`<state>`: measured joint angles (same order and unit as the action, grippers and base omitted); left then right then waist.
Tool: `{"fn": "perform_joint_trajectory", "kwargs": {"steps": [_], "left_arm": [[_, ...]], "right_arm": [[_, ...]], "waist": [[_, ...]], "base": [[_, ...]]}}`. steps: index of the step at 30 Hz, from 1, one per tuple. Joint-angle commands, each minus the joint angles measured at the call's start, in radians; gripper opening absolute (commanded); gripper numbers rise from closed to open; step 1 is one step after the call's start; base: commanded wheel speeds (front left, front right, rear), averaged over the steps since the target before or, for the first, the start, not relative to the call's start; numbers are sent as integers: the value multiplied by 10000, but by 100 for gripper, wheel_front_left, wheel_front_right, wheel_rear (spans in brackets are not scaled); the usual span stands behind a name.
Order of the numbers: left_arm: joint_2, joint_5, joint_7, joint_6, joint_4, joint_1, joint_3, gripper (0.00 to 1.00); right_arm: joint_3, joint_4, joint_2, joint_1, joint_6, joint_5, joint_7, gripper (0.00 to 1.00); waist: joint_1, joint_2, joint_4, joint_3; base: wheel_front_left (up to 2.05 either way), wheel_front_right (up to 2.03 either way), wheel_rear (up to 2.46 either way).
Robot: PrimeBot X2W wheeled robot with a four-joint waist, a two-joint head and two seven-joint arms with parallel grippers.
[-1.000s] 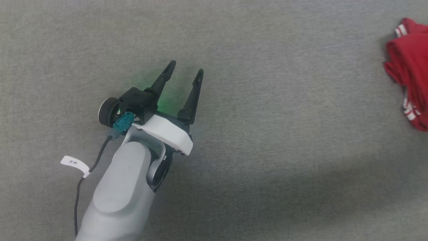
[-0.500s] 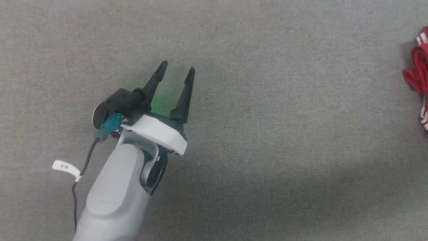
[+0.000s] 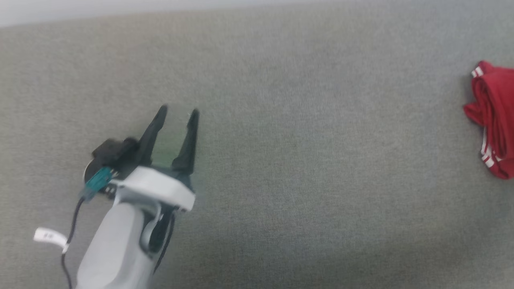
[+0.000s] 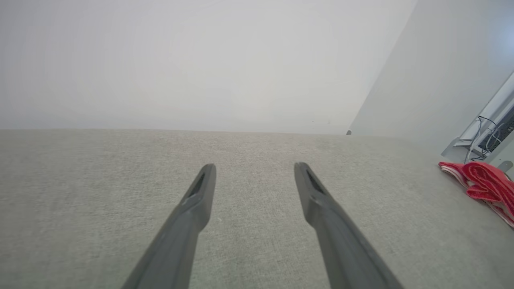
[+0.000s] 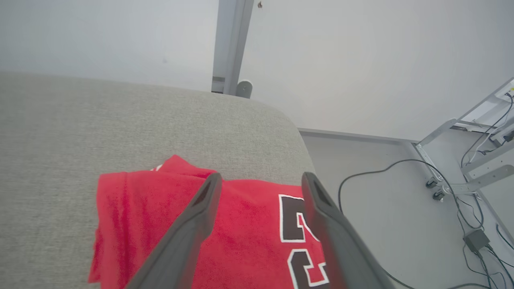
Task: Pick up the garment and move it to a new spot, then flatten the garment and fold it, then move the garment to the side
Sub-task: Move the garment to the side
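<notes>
- Left gripper (image 3: 178, 113): two long dark tapered fingers, spread, nothing between them. It hovers over bare cloth at lower left of the head view. The left wrist view agrees, with empty cloth showing in the gap.
- Right gripper (image 5: 261, 180): fingers spread too, poised over the garment and holding nothing. Whether the tips touch the cloth, I cannot tell.
- Change over the last second: the whole head picture has shifted and gone soft, and a pale strip (image 3: 60, 12) now shows past the far edge of the surface. That is the camera moving, not the things. The left gripper shows lower and further left in the head picture, and the green glow between its fingers has nearly faded. The finger spread looks much the same.
- Red jersey-style garment with white-striped trim (image 3: 496, 120): sits at the right edge of the head view throughout, well apart from the left gripper. Dark white-outlined block letters (image 5: 295, 224) face up.
- Reading: it looks folded into layers and parked near the rounded corner, so the set-aside step is likely done or nearly so.
- Grey woven upholstery-like surface (image 3: 301, 160): matte, slightly nubby, softly rounded at the corner. The garment is a soft knit, with limp, rolled edges.
- Beyond the corner: smooth pale floor, black cables (image 5: 401, 164), metal frame legs (image 5: 441, 176).
</notes>
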<state>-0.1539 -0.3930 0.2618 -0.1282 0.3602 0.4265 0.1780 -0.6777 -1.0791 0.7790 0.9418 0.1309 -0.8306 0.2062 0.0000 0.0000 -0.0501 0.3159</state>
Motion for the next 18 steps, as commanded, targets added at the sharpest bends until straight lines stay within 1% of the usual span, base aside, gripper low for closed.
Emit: {"fn": "perform_joint_trajectory", "kwargs": {"steps": [1, 7, 9, 14, 18], "left_arm": [[-134, -90, 40, -26, -41, -346, -132, 100], [-311, -192, 40, -26, -120, -1075, -636, 100], [-412, -190, 40, -26, -176, -1392, -854, 100], [-538, -280, 41, -26, -453, -2240, -1279, 100], [-710, -536, 40, -28, -768, -2905, -1552, 100]], "right_arm": [[-17, 23, -215, -258, -4, -51, 248, 100], [352, 352, -548, -789, -4, 104, 579, 100], [913, 808, -604, -974, -4, 382, 590, 100], [2551, 1921, -1063, -2269, -4, 1429, 580, 100], [3951, 2859, -1699, -3561, -4, 2500, 582, 100]], "waist": [[0, 0, 89, -422], [0, 0, 237, -1100], [0, 0, 286, -1348], [0, 0, 407, -1982], [0, 0, 500, -2417]], "base": [[0, 0, 0], [0, 0, 0], [0, 0, 0], [0, 0, 0], [0, 0, 0]]}}
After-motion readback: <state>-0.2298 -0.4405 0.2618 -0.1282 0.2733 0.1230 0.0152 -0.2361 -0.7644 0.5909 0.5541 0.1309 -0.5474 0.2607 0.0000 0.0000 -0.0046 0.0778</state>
